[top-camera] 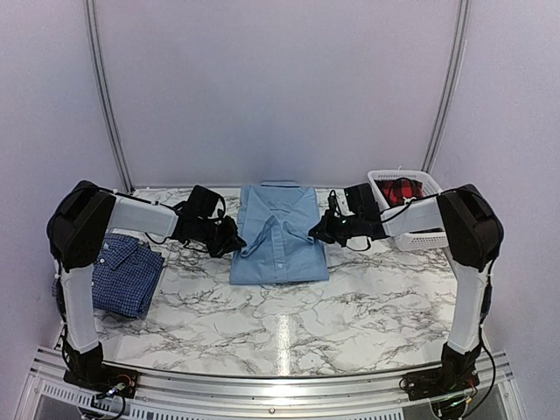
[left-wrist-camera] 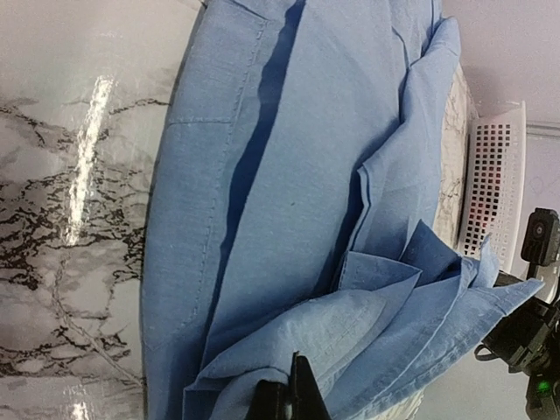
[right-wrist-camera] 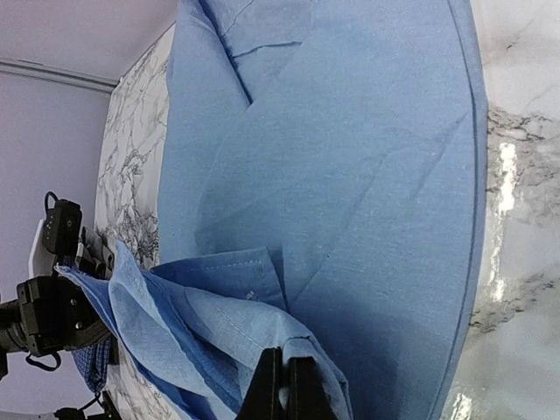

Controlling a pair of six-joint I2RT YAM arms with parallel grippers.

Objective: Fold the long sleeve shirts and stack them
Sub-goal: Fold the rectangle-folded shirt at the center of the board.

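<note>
A plain light blue long sleeve shirt [top-camera: 280, 249] lies partly folded at the middle of the marble table, collar toward the back. My left gripper [top-camera: 238, 243] is shut on a fold of cloth at its left edge. My right gripper [top-camera: 313, 234] is shut on a fold at its right edge. In the left wrist view the jaws [left-wrist-camera: 293, 394] pinch a lifted layer of the blue shirt [left-wrist-camera: 289, 175]. In the right wrist view the jaws [right-wrist-camera: 286, 385] pinch a raised fold of the same shirt [right-wrist-camera: 350, 157]. The dark blue checked shirt [top-camera: 125, 273] lies folded at the left.
A white slotted basket [top-camera: 422, 238] stands at the back right with a red and black cloth [top-camera: 401, 191] in it. The table's marble top [top-camera: 350, 315] stretches in front of the shirts. Grey walls close in the back and both sides.
</note>
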